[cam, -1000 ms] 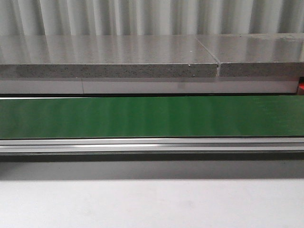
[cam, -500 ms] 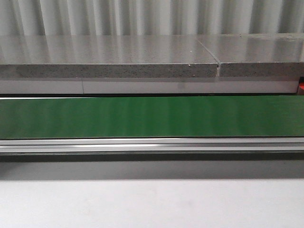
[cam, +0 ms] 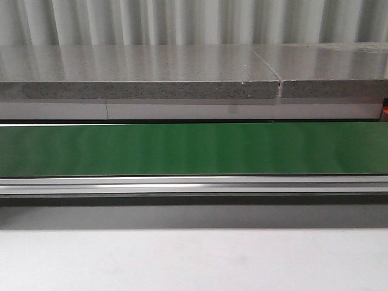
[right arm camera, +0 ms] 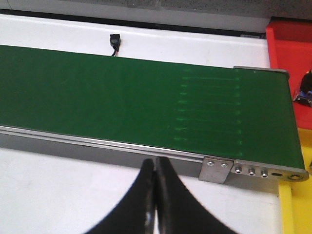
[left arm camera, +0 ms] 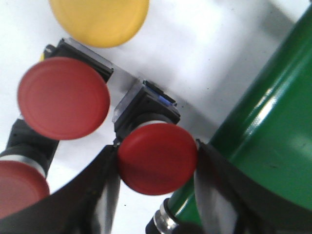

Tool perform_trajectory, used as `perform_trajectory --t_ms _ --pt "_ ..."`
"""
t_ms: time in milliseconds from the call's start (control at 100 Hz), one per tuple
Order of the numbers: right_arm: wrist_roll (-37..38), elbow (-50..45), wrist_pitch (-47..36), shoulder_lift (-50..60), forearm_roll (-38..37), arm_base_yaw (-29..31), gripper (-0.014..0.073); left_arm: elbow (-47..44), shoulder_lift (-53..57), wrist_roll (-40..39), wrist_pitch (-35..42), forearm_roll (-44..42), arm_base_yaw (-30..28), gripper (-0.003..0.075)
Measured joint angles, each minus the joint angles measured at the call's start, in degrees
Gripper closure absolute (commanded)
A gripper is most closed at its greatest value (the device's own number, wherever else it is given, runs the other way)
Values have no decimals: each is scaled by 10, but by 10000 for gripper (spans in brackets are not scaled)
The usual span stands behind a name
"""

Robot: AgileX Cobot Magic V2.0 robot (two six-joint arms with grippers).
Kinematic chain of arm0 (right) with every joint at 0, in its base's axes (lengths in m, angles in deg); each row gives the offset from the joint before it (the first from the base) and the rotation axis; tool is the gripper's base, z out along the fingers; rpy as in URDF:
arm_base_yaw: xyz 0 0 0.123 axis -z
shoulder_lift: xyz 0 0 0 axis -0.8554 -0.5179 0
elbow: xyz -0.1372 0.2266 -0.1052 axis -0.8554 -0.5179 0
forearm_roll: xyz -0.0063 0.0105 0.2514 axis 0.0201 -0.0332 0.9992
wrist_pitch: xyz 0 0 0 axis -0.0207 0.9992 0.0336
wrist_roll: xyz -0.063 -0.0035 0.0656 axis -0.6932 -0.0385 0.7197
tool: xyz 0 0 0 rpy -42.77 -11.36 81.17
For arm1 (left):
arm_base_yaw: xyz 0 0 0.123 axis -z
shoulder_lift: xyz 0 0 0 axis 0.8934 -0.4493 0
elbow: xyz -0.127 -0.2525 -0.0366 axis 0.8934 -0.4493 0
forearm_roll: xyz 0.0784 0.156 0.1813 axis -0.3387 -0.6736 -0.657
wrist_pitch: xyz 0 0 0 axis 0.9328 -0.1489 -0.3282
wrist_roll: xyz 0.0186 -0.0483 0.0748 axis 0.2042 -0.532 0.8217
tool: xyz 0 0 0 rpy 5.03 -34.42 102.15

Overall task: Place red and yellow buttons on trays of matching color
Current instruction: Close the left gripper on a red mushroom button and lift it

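In the left wrist view a red button with a black body sits between my left gripper's two black fingers, which press on both sides of its round cap. Beside it on the white table stand a second red button, part of a third red cap, and a yellow button. My right gripper is shut and empty over the white table, just in front of the belt's rail. A red tray and a yellow tray show at the belt's end. Neither gripper appears in the front view.
The green conveyor belt crosses the front view, with a grey stone counter behind it. Its end roller is close beside the held button. A dark object lies in the red tray. A small black plug lies behind the belt.
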Motion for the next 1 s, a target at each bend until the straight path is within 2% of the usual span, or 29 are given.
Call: perform_trajectory --t_ms 310,460,740,1000 --pt "0 0 0 0 0 0 666 0 112 15 -13 -1 0 556" --pt "0 0 0 0 -1 0 666 0 146 26 -37 -4 26 556" --pt "0 0 0 0 -1 -1 666 0 149 39 -42 -3 111 556" --pt "0 0 0 0 -1 -1 666 0 121 42 -42 -3 117 556"
